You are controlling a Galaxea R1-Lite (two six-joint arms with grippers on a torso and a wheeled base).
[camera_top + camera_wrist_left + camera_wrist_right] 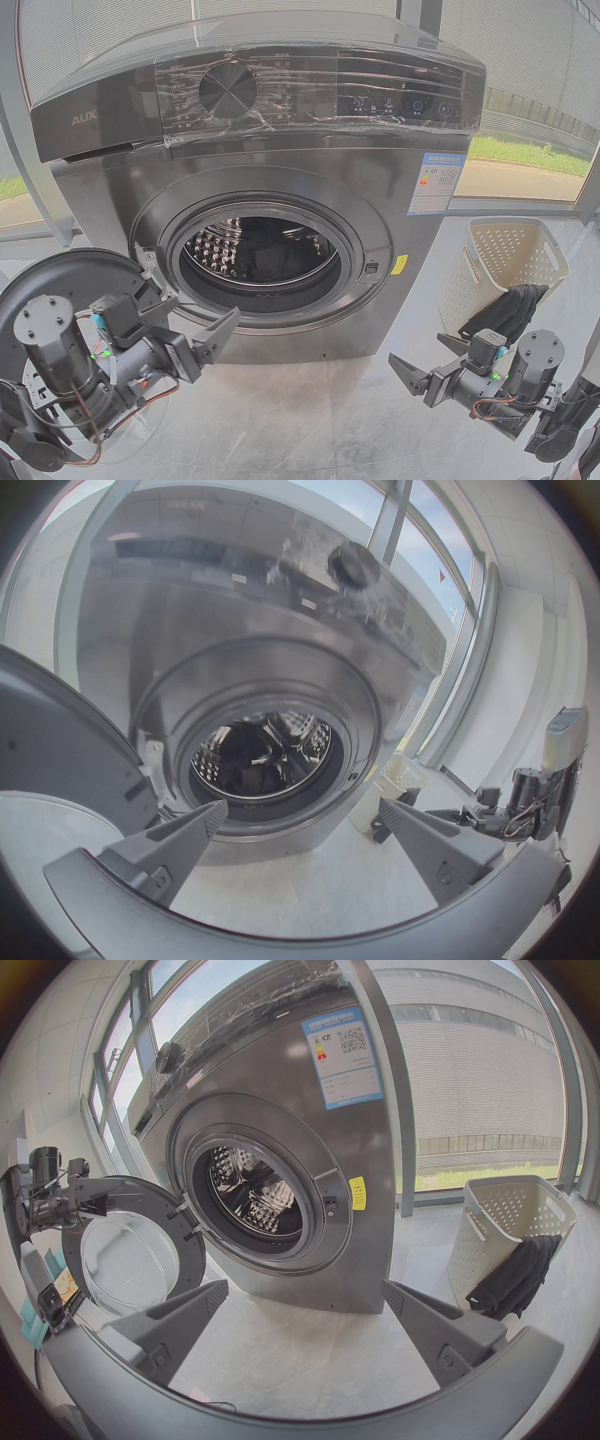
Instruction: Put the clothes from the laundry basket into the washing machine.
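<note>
Left gripper [187,322] [300,811]: jaws spread wide, nothing between them and nothing touching them; it hangs in the air in front of the lower left of the washing machine.
Right gripper [422,353] [303,1288]: jaws also wide apart and holding nothing; it hangs above the floor, off the machine's right front corner.
Washing machine [262,156] [250,661] [275,1116]: ahead of both pairs of jaws, porthole open; the opening lies straight beyond the left jaws, clear of their tips.
Door [69,275] [134,1247]: swung fully open, on the outer side of the left jaws and close beside that arm.
Dark clothes [269,250] [240,755]: a clump lying inside the drum, well beyond the left jaws.
Laundry basket [500,250] [500,1216]: pale, perforated, on the floor by the machine's right side, beyond the right jaws toward their outer side.
Black garment [509,309] [515,1275]: draped over the basket's near rim, hanging down its outer wall; near the right jaws but apart from them.
Floor [300,412]: pale grey, beneath both open jaws.
</note>
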